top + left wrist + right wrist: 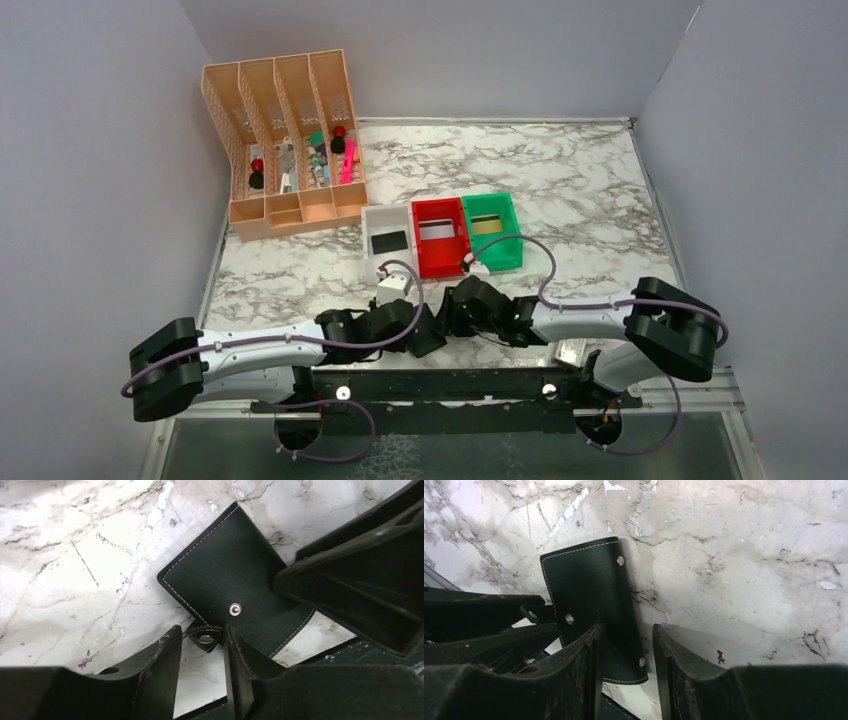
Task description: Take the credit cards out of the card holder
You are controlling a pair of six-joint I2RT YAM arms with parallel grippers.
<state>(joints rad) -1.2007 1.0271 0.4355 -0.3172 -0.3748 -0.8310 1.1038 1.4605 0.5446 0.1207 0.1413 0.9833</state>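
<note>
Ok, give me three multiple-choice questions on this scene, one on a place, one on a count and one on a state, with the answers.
1. Where is the black stitched leather card holder?
A) in the peach slotted organiser
B) on the floor
C) on the white marble table, between the left gripper and the right gripper

2. How many small plastic bins stand in the row?
A) three
B) two
C) five

3. How does the small black snap tab stand to the metal stud on the holder?
A) fastened on it
B) undone, apart from it
C) covering it

Answers:
1. C, since both wrist views show it on the marble by the fingers.
2. A, since a white, a red and a green one sit side by side.
3. B, since the stud is bare and the tab lies off to one side.
</note>
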